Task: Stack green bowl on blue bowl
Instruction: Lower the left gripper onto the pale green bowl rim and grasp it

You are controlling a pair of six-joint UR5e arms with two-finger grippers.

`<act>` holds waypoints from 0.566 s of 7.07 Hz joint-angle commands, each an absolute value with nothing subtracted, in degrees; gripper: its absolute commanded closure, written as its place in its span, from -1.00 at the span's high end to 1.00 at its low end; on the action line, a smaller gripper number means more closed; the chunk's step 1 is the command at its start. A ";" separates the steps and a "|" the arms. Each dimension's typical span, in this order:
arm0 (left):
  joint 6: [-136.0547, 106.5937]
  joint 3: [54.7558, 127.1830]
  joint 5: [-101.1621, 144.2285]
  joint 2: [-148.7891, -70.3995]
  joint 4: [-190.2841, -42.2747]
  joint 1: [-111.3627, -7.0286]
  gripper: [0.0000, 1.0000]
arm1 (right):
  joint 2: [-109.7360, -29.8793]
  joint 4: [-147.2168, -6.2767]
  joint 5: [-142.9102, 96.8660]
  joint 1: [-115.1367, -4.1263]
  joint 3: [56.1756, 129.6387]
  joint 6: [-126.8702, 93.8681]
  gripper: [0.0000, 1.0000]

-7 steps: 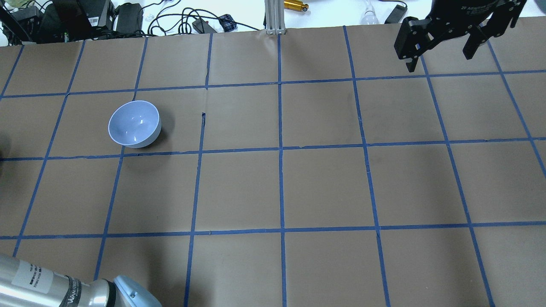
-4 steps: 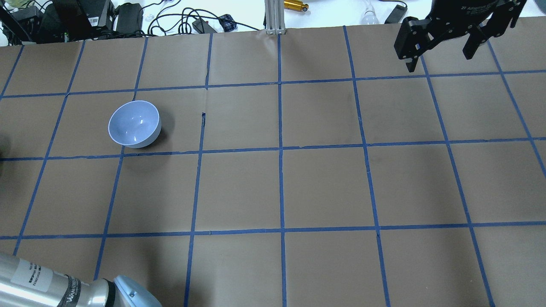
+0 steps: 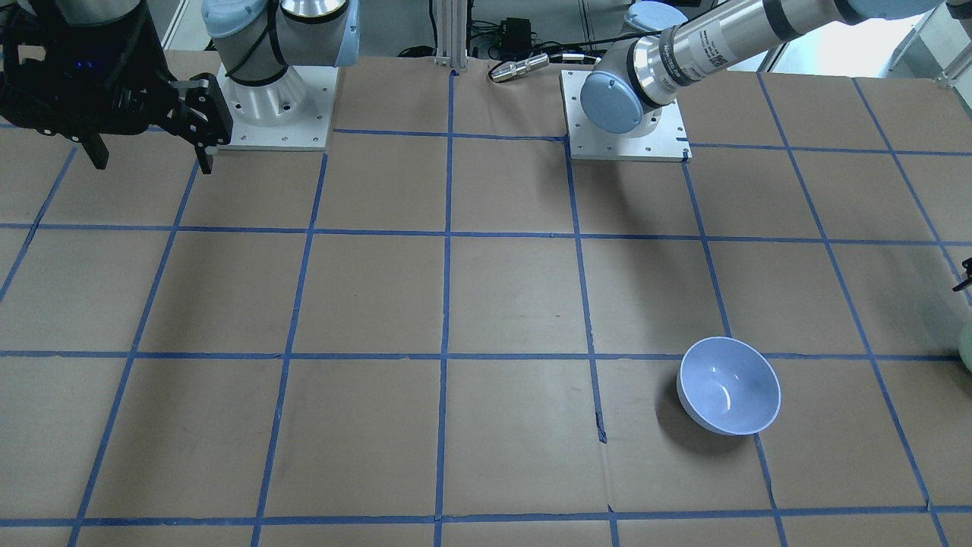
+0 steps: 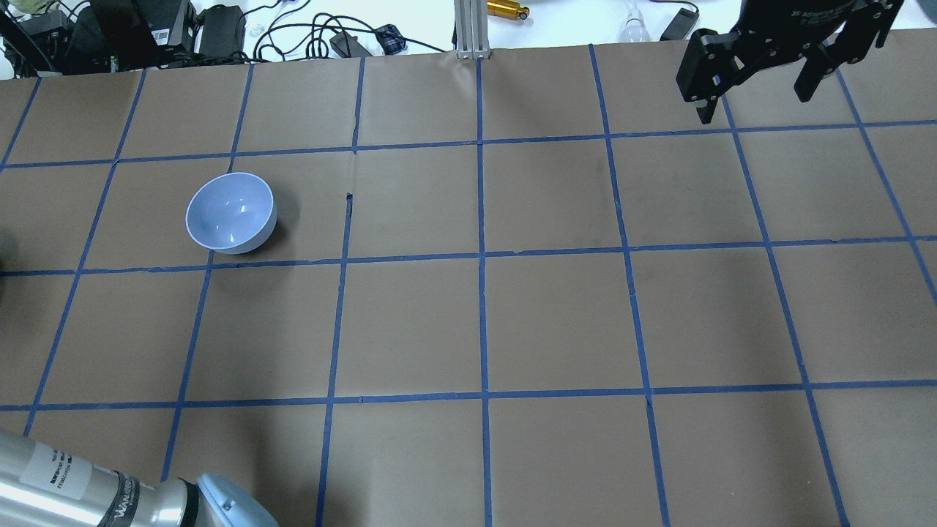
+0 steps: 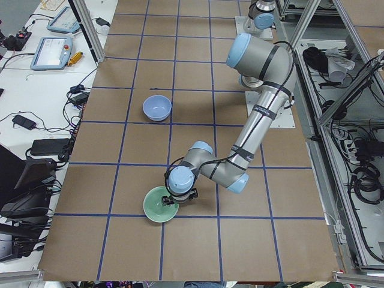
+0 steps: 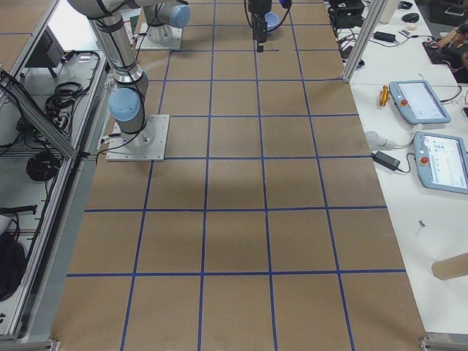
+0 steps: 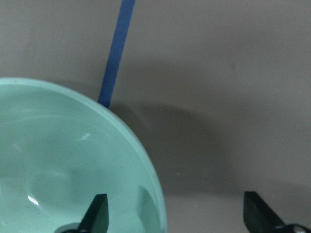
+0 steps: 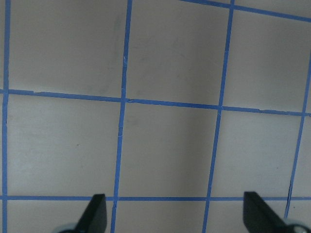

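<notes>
Left arm: Your left arm (image 5: 261, 114) rises from its base at the robot-side edge and folds over at the top. It runs down to a low elbow and doubles back, so the wrist points straight down near the worktop's (image 4: 556, 322) left end.
Right arm: Your right arm (image 6: 126, 102) stands up from its base at the robot-side edge. It carries its tool high over the right end, about midway between the robot-side and operators' edges, with the fingers pointing down.
Writing: You have a white sticker (image 4: 55, 468) on the left forearm, but its print is too small to read. The white lettering on the right tool's body is cut off by the top of the overhead view, and you cannot read it either.
Left gripper: The left gripper (image 7: 177, 214) is spread wide and straddles the green bowl's (image 7: 68, 165) wall. One finger (image 7: 99, 213) is inside the bowl and the other finger (image 7: 257, 213) is outside over bare paper, with the rim between them. You cannot tell whether the inside finger touches the bowl.
Right gripper: The right gripper (image 4: 755, 102) is also spread wide, holds nothing, and hangs well above the taped grid.
Green bowl: It sits upright on the worktop near the left end, under the left wrist.
Blue bowl: The blue bowl (image 4: 231, 212) sits upright in the left half, nearer the operators' edge than the robot-side edge. It is well apart from the green bowl and from both arms.
</notes>
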State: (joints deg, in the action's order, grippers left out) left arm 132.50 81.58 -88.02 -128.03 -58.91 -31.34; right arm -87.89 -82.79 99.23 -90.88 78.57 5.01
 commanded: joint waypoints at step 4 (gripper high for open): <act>132.54 81.39 -88.15 -128.14 -59.06 -32.08 -0.19 | -87.89 -82.79 99.23 -90.88 78.57 5.01 1.00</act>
State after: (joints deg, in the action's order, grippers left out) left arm 132.56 81.45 -88.18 -128.14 -59.06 -31.88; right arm -87.89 -82.79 99.23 -90.88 78.57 5.01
